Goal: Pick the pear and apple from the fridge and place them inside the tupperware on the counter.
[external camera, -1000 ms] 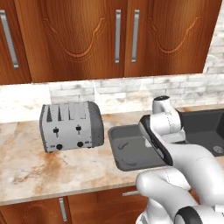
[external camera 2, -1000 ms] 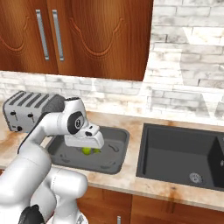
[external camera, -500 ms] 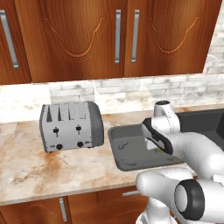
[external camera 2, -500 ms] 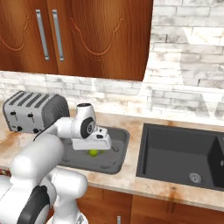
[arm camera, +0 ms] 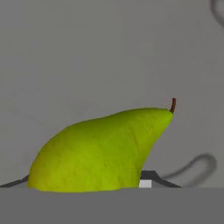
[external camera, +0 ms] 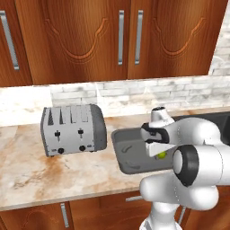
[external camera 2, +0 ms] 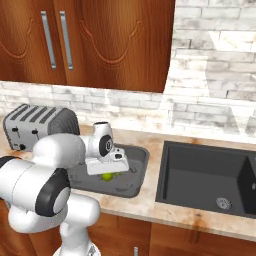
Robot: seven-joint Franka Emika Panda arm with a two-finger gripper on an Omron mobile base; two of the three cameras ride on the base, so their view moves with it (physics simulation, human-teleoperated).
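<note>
Pear low in the tupperware
Claw (external camera 2: pixel 107 172) over tupperware (external camera 2: pixel 131 182) on counter (external camera: pixel 27 175); pear (arm camera: pixel 103 151) at its tips, grip unclear; toaster (external camera: pixel 72 129) at 9 o'clock

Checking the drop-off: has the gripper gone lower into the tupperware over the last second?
Yes. In the right base view the gripper, with the pear, has sunk only slightly; it was already low in the tupperware.

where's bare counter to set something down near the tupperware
Free: the counter in front of and left of the toaster, and the strip between the tupperware and the sink. Inside the tupperware, its left floor is bare. Crowded: its right part, where the gripper hangs over the pear.
</note>
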